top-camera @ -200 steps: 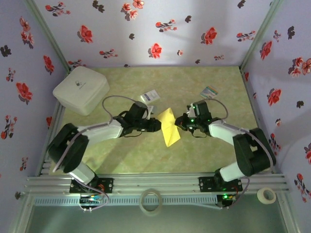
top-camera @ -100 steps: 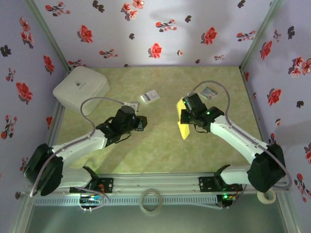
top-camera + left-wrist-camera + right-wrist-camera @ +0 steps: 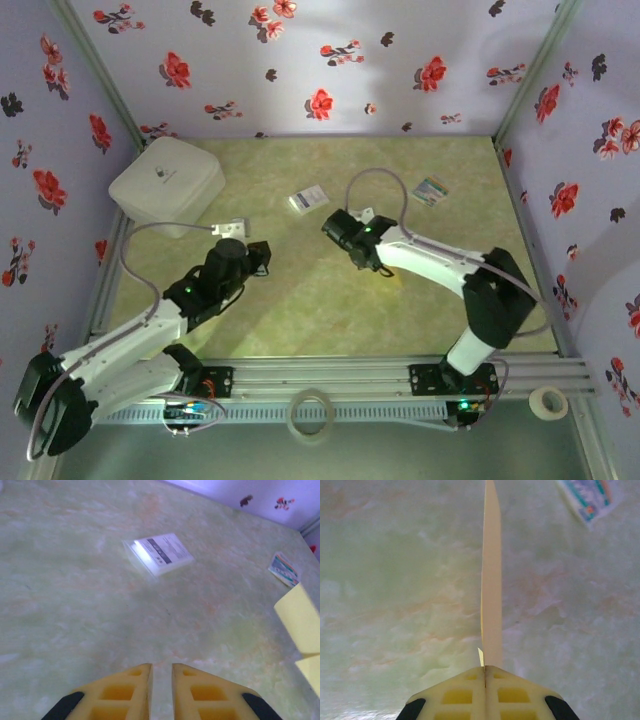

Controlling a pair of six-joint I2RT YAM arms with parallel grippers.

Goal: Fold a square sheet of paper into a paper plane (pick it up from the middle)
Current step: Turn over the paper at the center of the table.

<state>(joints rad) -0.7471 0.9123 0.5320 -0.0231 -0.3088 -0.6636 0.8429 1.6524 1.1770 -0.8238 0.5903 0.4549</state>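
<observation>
The right gripper (image 3: 485,671) had its fingers pressed flat together, pinching the folded yellow paper (image 3: 491,580) by its near end. The paper stood edge-on to the wrist camera, a thin pale blade running straight away from the fingertips over the green marbled table (image 3: 395,580). From the left wrist, that same paper showed at the right margin as two yellow panels, apparently held up off the tabletop.

Over to the left gripper (image 3: 161,671): its two yellow fingers stood a narrow slit apart with nothing between them. It was poised above bare table, well apart from the paper.

Ahead of it the small white card (image 3: 160,554) lay flat, carrying a dark band of print and fine lines. It was too blurred to read a single word. The striped card (image 3: 285,569) lay further right, near the far wall, all bands of colour with no lettering legible.

From above, the white box (image 3: 165,183) sat in the far left corner with a small mark on its lid, too small to make out. A tape roll (image 3: 310,413) rested in front of the arm bases, and a second roll (image 3: 548,402) lay at the right end.
</observation>
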